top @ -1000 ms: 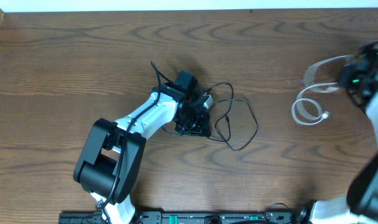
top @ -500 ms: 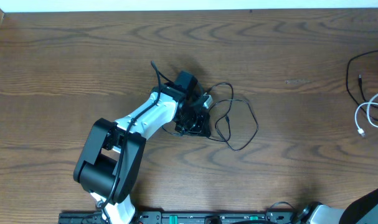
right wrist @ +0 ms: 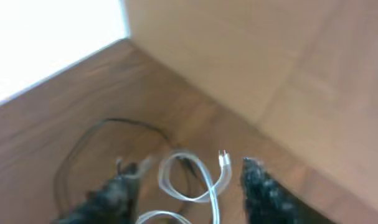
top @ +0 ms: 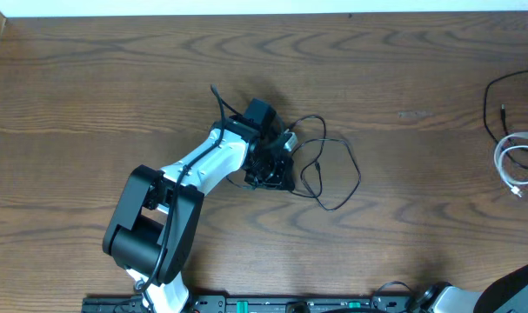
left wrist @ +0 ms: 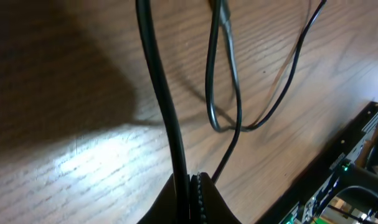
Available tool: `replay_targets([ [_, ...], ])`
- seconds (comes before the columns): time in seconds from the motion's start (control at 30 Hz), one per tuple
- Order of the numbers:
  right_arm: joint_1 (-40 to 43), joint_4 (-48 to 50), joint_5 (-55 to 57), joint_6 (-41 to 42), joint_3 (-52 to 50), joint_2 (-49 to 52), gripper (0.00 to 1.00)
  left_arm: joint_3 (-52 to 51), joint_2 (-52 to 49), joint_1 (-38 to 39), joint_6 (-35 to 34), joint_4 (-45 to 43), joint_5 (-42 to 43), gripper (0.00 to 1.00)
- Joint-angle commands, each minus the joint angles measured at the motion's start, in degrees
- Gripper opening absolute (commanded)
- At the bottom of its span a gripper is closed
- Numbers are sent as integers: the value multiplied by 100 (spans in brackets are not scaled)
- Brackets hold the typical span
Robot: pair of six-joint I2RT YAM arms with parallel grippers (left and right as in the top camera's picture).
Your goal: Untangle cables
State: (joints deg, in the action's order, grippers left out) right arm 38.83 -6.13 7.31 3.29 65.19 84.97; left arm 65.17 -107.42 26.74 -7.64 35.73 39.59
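While the left gripper [left wrist: 190, 186] has its jaws pressed together on the black cable [left wrist: 159, 87], pinching it right at the fingertips, the rest of that cord sprawls in loose loops on the wooden table [top: 116, 69], just right of centre in the overhead frame. In the left wrist view, a thinner stretch of it hangs in a narrow loop and crosses another strand in the upper middle.

The white cable [right wrist: 208, 183] lies coiled at the far right edge of the overhead frame, well apart from the black one. The right gripper [right wrist: 190, 169] hangs above it with jaws spread and nothing between them. That view is blurred, so the cord's small plug is only just readable. A second black cord [top: 486, 103] curves just beside the white coil, towards the upper right.

The separation looks largely done, so the risks lie in the finishing. A straight pull by the left arm could draw the crossed loops tight into a knot instead of opening them, and so narrow a pinch may let the cord slip. On the right, a descent onto the white coil could catch the neighbouring black cord too, or nudge either one off the table edge.
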Motion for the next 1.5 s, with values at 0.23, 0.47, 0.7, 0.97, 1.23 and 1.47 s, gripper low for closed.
replay_targets([
  [0.23,-334,-890,-3571,247,15,57,50,339,542,61,-28,-280,-247,7],
  [0.47,-1161,-2170,-3770,107,-35,66,68,354,1556,59,15,-286,-321,7],
  [0.7,-2413,-2667,-3775,-605,-286,79,71,354,2509,59,15,-461,-321,7],
  [0.97,-3849,-2839,-3851,-1971,-748,81,80,354,2922,55,13,-518,-321,7],
  [1.23,-4693,-2470,-4680,-2520,-1161,81,88,354,2920,57,9,-584,-317,7],
  [1.47,-4975,-2103,-4760,-2518,-1510,81,88,354,2922,57,-125,-791,-275,8],
])
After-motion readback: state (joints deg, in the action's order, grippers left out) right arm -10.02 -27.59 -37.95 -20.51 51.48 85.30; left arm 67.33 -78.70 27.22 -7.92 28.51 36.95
